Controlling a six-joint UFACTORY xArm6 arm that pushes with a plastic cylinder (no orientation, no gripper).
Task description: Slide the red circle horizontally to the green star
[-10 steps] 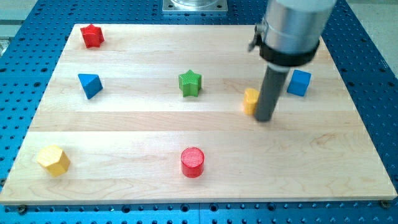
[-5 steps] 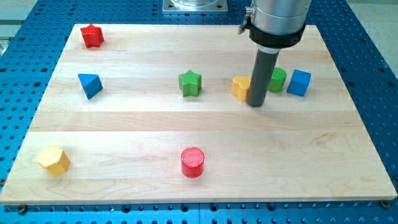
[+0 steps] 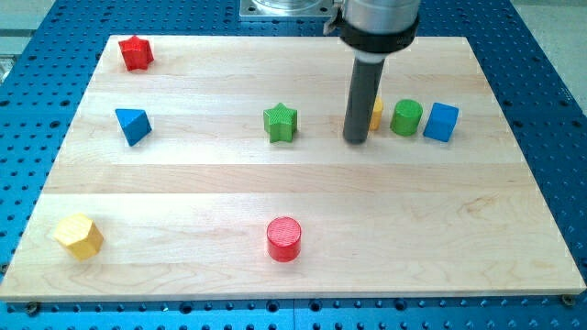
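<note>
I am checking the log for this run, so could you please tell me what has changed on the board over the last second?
My tip has moved toward the view's left and now stands between the green star and the small yellow block, which shifted slightly and is now half hidden behind the rod. The green cylinder is uncovered. The red circle, blue cube and the other blocks stayed put.

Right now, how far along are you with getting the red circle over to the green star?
Nothing done: the red circle sits near the view's bottom, well below the green star. In hand: my tip stands right of the star, beside a yellow block. Left: the whole push.
</note>
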